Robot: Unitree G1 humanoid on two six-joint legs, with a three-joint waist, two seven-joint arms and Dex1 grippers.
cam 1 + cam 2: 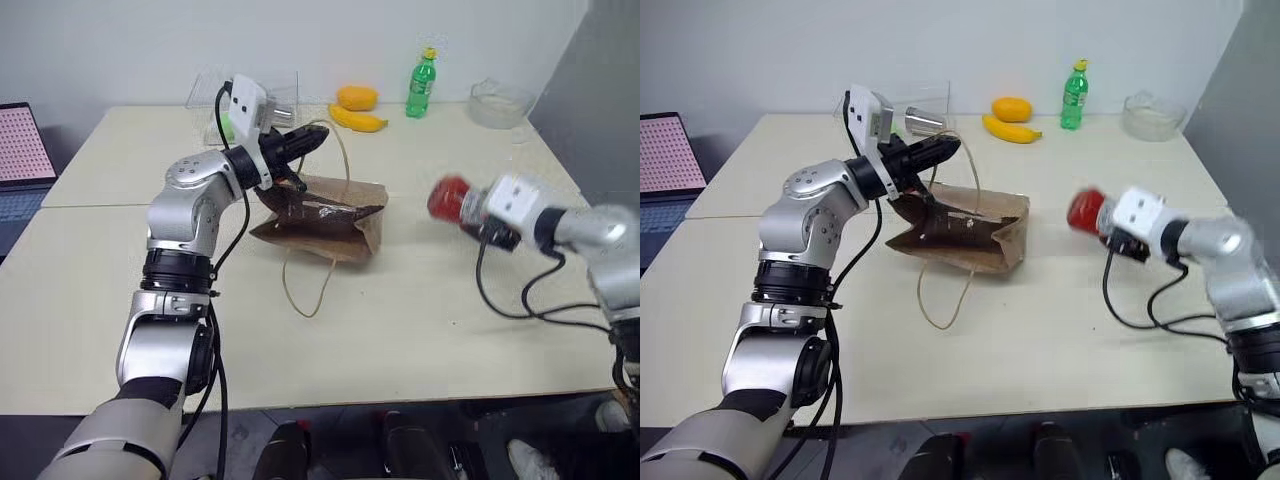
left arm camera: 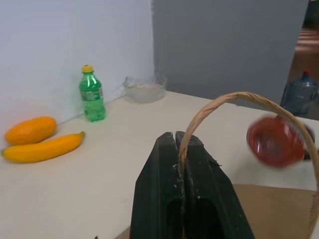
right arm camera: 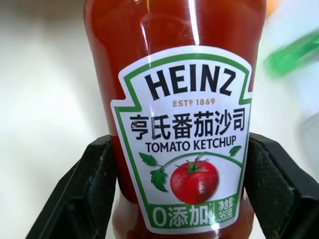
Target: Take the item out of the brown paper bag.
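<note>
Right wrist view: right pincer (image 3: 182, 199) clamps Heinz "TOMATO KETCHUP" bottle (image 3: 179, 99); left wrist view: left pincer (image 2: 180, 164) pinches bag handle (image 2: 239, 99).

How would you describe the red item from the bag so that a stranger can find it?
To the right of the brown paper bag, the right gripper holds it above the table. It is a Heinz tomato ketchup bottle, the only red thing there.
</note>
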